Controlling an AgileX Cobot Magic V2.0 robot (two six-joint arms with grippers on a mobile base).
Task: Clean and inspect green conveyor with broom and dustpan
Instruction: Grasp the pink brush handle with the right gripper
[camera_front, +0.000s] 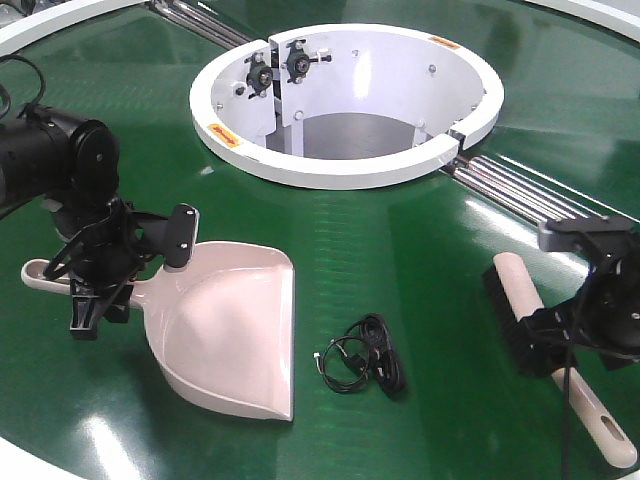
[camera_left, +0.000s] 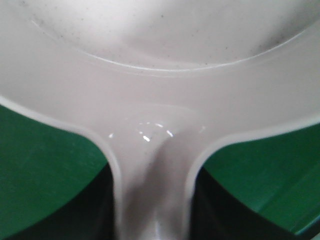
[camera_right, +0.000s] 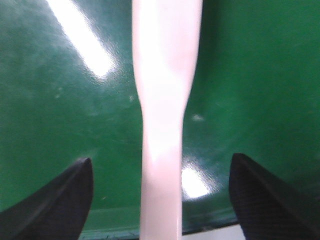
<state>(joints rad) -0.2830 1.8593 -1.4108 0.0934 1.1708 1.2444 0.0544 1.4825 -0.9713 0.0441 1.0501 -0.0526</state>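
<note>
The green conveyor (camera_front: 400, 250) fills the front view. The pinkish dustpan (camera_front: 230, 320) lies on the belt at the left, mouth facing right. My left gripper (camera_front: 105, 290) is shut on its handle. In the left wrist view the handle (camera_left: 152, 200) sits tight between my dark fingers (camera_left: 95, 215), below the dustpan's back wall (camera_left: 160, 75). The beige broom (camera_front: 522, 292) lies at the right, its black bristles facing left. My right gripper (camera_front: 560, 335) hangs over it, open. In the right wrist view the broom handle (camera_right: 162, 125) runs between my fingertips (camera_right: 55, 200), touching neither.
A tangled black cable (camera_front: 365, 365) lies on the belt between dustpan and broom. The white ring-shaped opening (camera_front: 345, 172) stands at the back centre, with steel rollers (camera_front: 520, 195) to its right. The belt's white rim (camera_front: 50, 462) curves along the near edge.
</note>
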